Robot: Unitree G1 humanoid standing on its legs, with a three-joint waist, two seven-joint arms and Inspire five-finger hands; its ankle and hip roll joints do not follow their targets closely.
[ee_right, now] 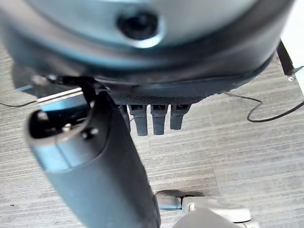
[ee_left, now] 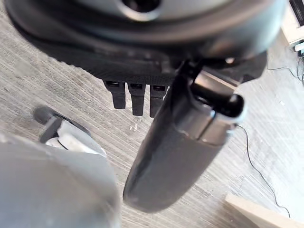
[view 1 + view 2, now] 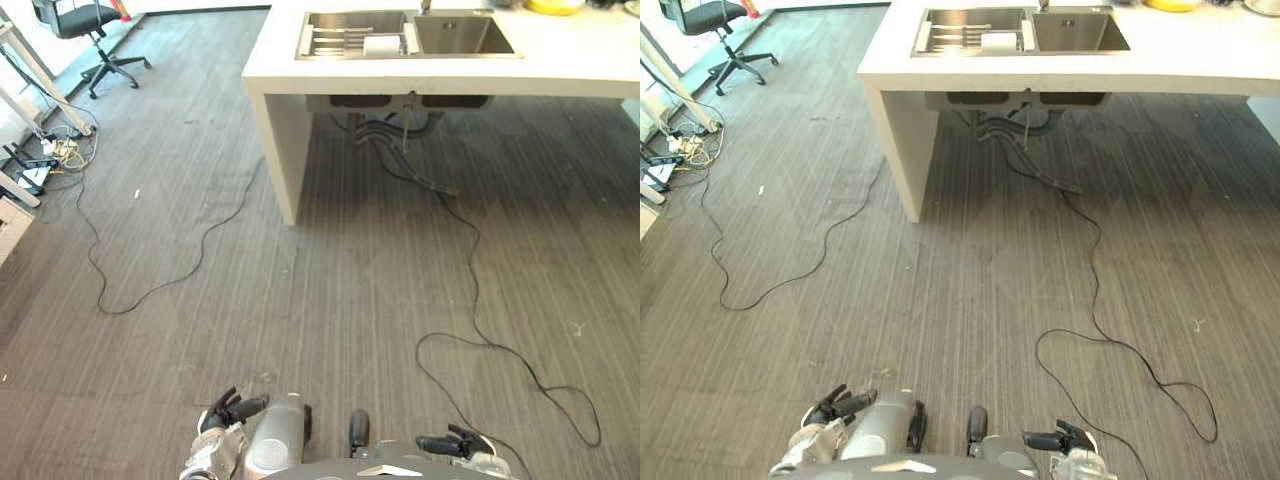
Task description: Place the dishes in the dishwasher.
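a: where are the dishes?

b: a pale dish (image 3: 381,44) sits in the steel double sink (image 3: 345,20). left hand (image 3: 232,409) and right hand (image 3: 452,443) hang relaxed, empty.

a: handling?

b: likely rigid, slippery, breakable; grip its rim.

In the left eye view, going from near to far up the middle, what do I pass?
Robot hands, left and right, low at the near edge → bare floor with a looping black cable → white counter → its sink holding a rack.
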